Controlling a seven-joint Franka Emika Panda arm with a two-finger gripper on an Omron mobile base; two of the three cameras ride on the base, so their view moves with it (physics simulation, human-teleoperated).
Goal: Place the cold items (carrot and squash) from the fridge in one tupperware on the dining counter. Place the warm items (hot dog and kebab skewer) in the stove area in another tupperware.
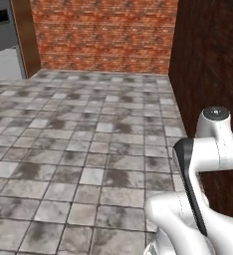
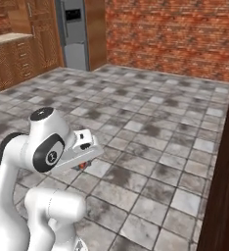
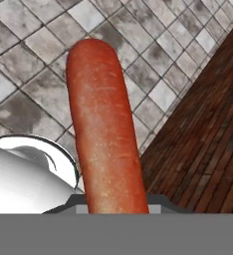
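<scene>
Hot dog (image 3: 106,129): a reddish-orange sausage, held lengthwise in the pincer (image 3: 117,206), rising from the 6 o'clock edge of the hand view to a rounded end near 12 o'clock. The jaws are closed on its lower end; the fingertips themselves show on either side of it. In the right base view a small reddish patch of the hot dog (image 2: 82,165) shows just under the white hand, well above the floor.

Surroundings: grey mottled tile floor (image 1: 78,149) beneath the held item. Dark wood panel (image 3: 203,149) at 4 o'clock in the hand view, and the same panel along the 3 o'clock side of the left base view. Red brick wall (image 2: 175,34) at 12 o'clock. Steel fridge (image 2: 75,34) at 11 o'clock in the right base view, with wooden cabinets (image 2: 18,54) to its 9 o'clock side.
</scene>
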